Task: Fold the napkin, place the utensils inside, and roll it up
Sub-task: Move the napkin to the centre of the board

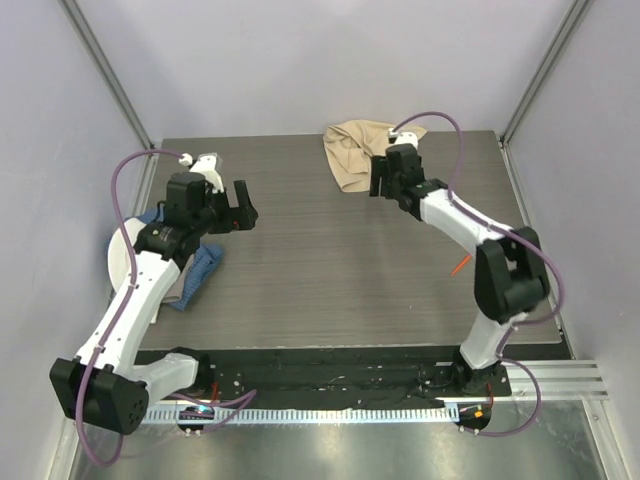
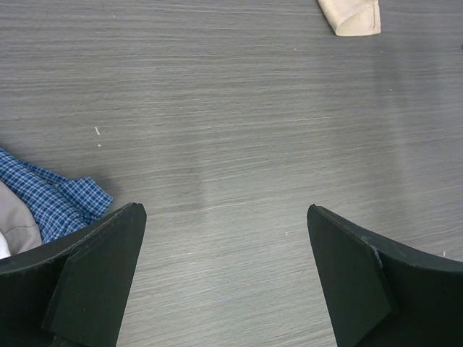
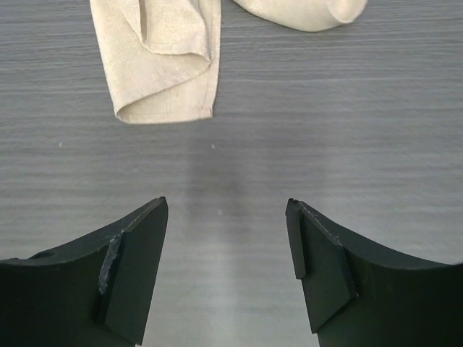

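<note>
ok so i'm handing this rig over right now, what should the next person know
The left gripper is open and empty above bare table.
The right gripper is open and empty, fingers just short of the napkin.
The napkin lies bunched up at the far side, not folded.
Of the utensils, only an orange sliver shows beside the right arm.
Done: nothing yet. Left: spread and fold, add utensils, roll.

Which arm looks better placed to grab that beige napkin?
Right: the right hand, open, hovers beside the crumpled napkin; the left hand sits far off, near the blue cloth.
</note>
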You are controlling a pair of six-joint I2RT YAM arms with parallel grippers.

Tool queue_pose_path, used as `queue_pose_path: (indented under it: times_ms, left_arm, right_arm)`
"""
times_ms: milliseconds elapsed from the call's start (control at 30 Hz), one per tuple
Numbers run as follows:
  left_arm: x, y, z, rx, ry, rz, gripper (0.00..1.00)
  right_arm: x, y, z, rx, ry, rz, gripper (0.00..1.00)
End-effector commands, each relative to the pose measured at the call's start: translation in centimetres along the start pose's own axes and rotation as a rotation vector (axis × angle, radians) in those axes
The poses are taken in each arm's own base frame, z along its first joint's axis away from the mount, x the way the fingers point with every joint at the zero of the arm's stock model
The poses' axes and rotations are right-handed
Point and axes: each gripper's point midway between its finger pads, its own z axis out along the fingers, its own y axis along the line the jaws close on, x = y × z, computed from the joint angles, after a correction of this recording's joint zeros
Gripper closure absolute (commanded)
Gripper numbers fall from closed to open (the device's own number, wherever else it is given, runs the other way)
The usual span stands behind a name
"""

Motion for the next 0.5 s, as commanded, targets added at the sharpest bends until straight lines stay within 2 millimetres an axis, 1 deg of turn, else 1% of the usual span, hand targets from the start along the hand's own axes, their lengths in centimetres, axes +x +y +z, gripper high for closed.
queue_pose_path:
  times_ms: [0,67,100,133,167,200,233,267,300,333,367,400,433,467]
  left_arm:
    - [0.0,0.9,0.3,-0.038,-0.002,0.024,0.00]
    - [0.4,1.0,0.6,-0.041,0.014,0.024,0.00]
    - [0.5,1.1,0.6,-0.042,0.017,0.024,0.00]
    - [0.6,1.1,0.8,-0.043,0.023,0.024,0.00]
    - [0.5,1.1,0.9,-0.043,0.023,0.025,0.00]
    - [0.7,1.2,0.9,-0.046,0.027,0.025,0.00]
    - [0.7,1.2,1.0,-0.048,0.030,0.026,0.00]
    - [0.7,1.2,1.0,-0.049,0.033,0.028,0.00]
    - [0.8,1.3,1.1,-0.053,0.035,0.029,0.00]
    - [0.9,1.4,1.1,-0.055,0.038,0.029,0.00]
    - [0.9,1.4,1.2,-0.058,0.042,0.031,0.00]
    - [0.9,1.4,1.3,-0.058,0.043,0.032,0.00]
    - [1.1,1.5,1.3,-0.060,0.049,0.032,0.00]
    - [1.1,1.5,1.4,-0.060,0.051,0.032,0.00]
  right_arm:
    - [-2.2,2.5,4.6,-0.031,-0.015,0.003,0.26]
    - [-1.8,3.0,6.8,-0.027,0.005,-0.004,0.28]
    - [-2.0,3.4,8.5,-0.025,0.005,-0.001,0.28]
    - [-1.7,3.8,9.5,-0.027,0.012,-0.005,0.29]
    - [-3.3,4.2,10.0,-0.033,-0.018,0.003,0.30]
    - [-3.4,4.3,10.7,-0.033,-0.018,0.006,0.31]
    - [-1.9,4.3,12.5,-0.023,0.012,-0.001,0.32]
    - [-3.2,4.6,12.9,-0.026,-0.013,0.002,0.32]
    - [-3.1,4.6,13.7,-0.025,-0.010,0.003,0.33]
    - [-2.1,4.3,15.0,-0.013,0.010,0.001,0.33]
    - [-3.0,4.5,15.3,-0.021,-0.009,0.007,0.34]
    - [-3.1,4.4,15.8,-0.022,-0.010,0.005,0.34]
    - [-2.3,4.2,16.7,-0.021,0.003,0.004,0.34]
    - [-3.1,4.3,17.0,-0.026,-0.014,0.005,0.34]
